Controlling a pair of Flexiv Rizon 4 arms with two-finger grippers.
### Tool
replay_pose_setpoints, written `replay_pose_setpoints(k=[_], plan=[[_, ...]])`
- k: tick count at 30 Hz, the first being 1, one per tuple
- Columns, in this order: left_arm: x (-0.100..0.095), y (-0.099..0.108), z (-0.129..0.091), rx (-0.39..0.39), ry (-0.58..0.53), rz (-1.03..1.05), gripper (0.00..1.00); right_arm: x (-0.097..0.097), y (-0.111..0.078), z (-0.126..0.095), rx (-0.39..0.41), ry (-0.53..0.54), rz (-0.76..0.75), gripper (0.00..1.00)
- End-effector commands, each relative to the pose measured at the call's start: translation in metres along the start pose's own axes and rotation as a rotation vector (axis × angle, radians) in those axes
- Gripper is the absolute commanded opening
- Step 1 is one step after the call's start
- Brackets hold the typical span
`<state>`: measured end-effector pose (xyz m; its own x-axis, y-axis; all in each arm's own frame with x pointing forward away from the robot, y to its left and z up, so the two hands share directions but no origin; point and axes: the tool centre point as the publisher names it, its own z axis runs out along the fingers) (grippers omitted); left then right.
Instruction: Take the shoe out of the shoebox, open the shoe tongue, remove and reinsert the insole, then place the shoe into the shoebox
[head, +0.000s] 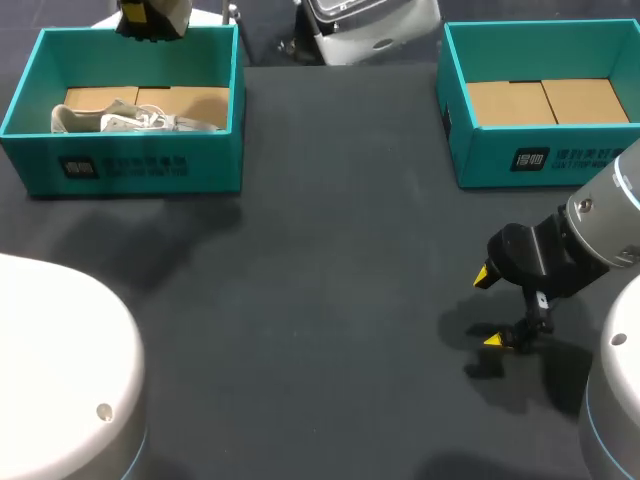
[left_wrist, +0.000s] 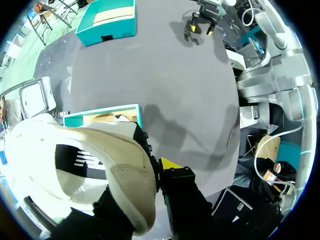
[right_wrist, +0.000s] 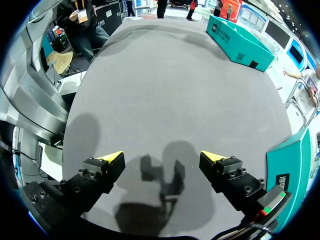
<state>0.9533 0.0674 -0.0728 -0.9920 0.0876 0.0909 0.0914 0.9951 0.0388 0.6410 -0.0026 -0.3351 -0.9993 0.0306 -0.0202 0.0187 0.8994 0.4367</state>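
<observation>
Sneaker (left_wrist: 85, 160): clamped in left gripper (left_wrist: 152, 172), raised clear of teal shoebox (head: 130, 165) at 10 o'clock.
Right gripper (head: 489, 309): spread wide, empty, waiting at 4 o'clock.

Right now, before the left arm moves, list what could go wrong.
The left end effector seems to pinch the lifted shoe only at its heel rim; it could twist or slip.
It hangs by the far wall of the left shoebox, so a drop might hit the rim or the other shoe inside.
The right end effector sits open, far off, unable to steady it.
</observation>
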Motion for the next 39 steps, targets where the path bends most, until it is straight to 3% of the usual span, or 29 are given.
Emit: replay_pose_setpoints(k=[1,3,18,30,39], plan=[[-0.036,0.018,-0.008,0.001,0.063,0.019,0.0,0.002,-0.001,-0.001,0.001,-0.003,0.0,1.0],[-0.048,0.028,-0.011,-0.002,0.063,0.005,0.0,0.002,-0.001,-0.001,0.001,-0.003,0.0,1.0],[-0.051,0.032,-0.009,-0.006,0.061,0.007,0.0,0.002,-0.001,-0.001,0.001,-0.003,0.0,1.0],[-0.119,0.096,0.01,-0.036,0.086,0.002,0.0,0.002,-0.001,-0.001,0.001,-0.003,0.0,1.0],[-0.15,0.13,0.024,-0.012,0.124,-0.023,0.0,0.002,-0.001,-0.001,0.001,-0.003,0.0,1.0]])
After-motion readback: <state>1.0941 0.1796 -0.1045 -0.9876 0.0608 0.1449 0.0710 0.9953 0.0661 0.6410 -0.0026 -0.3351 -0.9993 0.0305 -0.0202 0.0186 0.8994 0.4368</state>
